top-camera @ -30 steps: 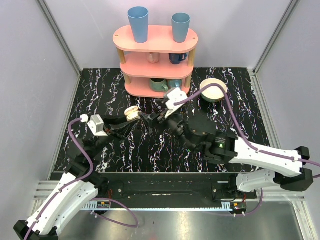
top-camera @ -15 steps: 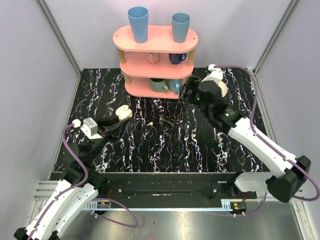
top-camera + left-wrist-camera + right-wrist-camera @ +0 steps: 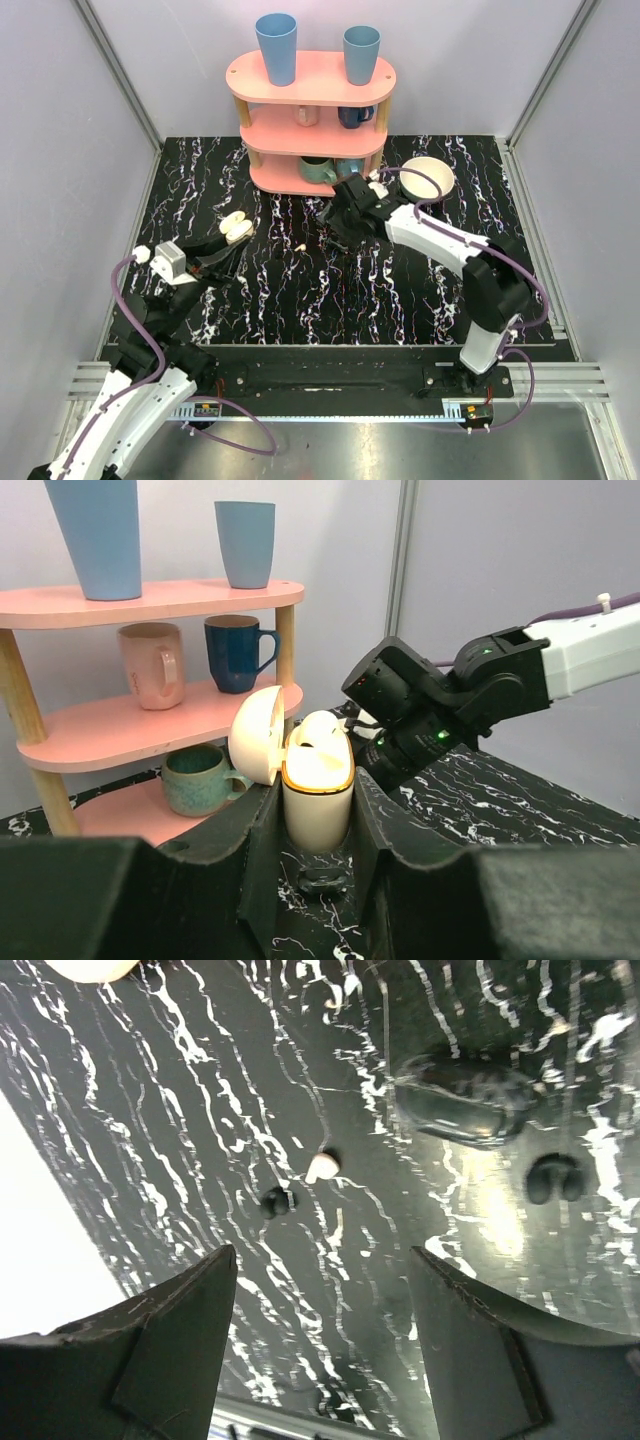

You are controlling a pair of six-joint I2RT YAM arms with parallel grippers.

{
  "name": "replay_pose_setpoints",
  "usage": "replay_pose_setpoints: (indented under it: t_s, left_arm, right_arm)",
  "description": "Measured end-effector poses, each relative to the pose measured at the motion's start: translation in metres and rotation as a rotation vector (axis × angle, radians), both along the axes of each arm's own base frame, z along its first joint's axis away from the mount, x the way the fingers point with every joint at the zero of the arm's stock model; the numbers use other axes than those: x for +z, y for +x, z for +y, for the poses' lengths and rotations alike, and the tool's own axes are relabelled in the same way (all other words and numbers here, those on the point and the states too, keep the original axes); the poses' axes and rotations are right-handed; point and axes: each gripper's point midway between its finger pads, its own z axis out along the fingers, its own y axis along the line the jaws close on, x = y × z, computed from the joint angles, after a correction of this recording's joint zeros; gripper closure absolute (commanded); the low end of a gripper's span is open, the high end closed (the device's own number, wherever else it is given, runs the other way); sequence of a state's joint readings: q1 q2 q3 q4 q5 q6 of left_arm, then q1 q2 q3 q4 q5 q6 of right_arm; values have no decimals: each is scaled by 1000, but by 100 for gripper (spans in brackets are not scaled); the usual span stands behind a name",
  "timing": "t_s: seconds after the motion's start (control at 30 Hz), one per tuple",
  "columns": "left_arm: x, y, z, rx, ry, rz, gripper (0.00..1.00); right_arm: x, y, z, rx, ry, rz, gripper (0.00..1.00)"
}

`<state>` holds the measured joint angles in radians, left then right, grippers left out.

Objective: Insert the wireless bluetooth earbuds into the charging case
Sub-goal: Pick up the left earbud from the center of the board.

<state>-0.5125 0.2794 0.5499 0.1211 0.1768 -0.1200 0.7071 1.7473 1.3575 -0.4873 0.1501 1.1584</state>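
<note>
**Case gripped, one earbud loose**

Your left jaws are clamped on the case [image 3: 318,800], which is held up with its lid swung open at 9 o'clock above the worktop [image 3: 400,300]. Your right jaws are spread wide and empty, low over the worktop just in front of the shelf [image 3: 310,72] at 12 o'clock. Seen from overhead, one earbud [image 3: 322,1166] lies loose at their 8 o'clock.
</note>
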Motion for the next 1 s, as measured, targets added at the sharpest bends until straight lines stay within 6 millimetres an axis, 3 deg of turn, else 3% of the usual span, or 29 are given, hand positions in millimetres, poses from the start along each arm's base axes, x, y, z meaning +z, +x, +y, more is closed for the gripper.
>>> replay_pose_setpoints:
  t_s: [0.2, 0.43, 0.7, 1.0]
  left_arm:
    - [-2, 0, 11, 53, -11, 23, 100]
    - [-5, 7, 26, 143, -13, 71, 100]
    - [-11, 8, 38, 201, -22, 97, 100]
    - [-9, 7, 46, 235, -39, 94, 100]
  right_arm:
    - [-1, 16, 35, -65, 131, 93, 24]
    - [-13, 37, 62, -133, 138, 177, 23]
    - [-35, 35, 64, -231, 80, 303, 29]
    - [-73, 33, 68, -269, 24, 392, 33]
